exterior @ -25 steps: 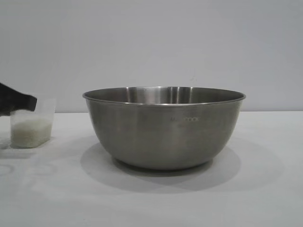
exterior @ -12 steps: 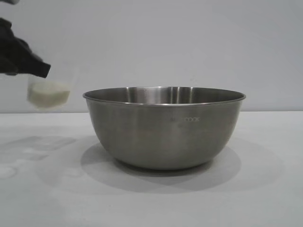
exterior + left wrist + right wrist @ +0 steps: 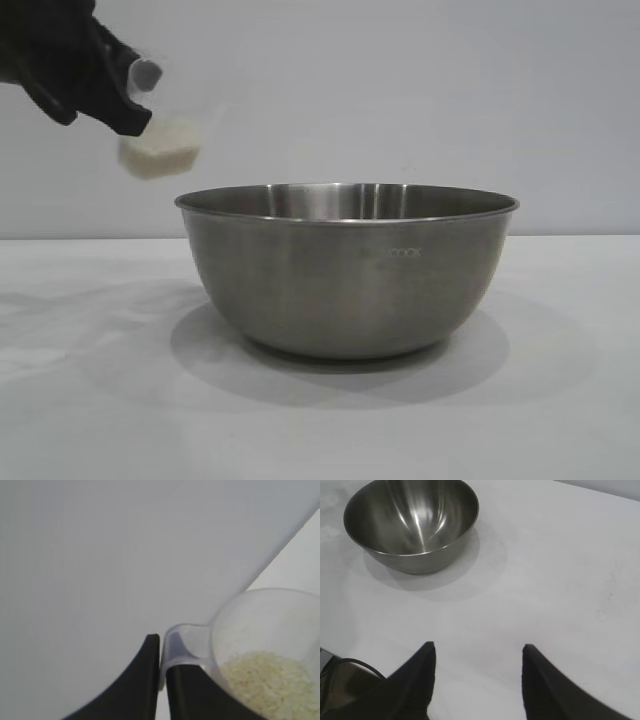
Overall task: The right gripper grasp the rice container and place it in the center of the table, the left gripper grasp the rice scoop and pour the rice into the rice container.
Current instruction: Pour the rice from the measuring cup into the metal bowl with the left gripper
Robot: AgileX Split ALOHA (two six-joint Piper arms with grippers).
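Right, left gripper (image 3: 135, 120) is clamped on the scoop's (image 3: 160, 150) tab handle, upper left of frame, just above and beside the bowl (image 3: 345, 270) rim. Scoop is light, thin plastic, slick; I judge the tab the only sane hold. Rice (image 3: 265, 680) is loose, will dump fast. Right gripper (image 3: 477, 652) is parked, jaws apart, empty, well clear of bowl.

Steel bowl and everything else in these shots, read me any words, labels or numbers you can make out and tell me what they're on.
"COOK": faint lettering on the outer side of the steel bowl, exterior view; fainter characters just before it are too dim to read.
Scoop, table, wall: no text visible.
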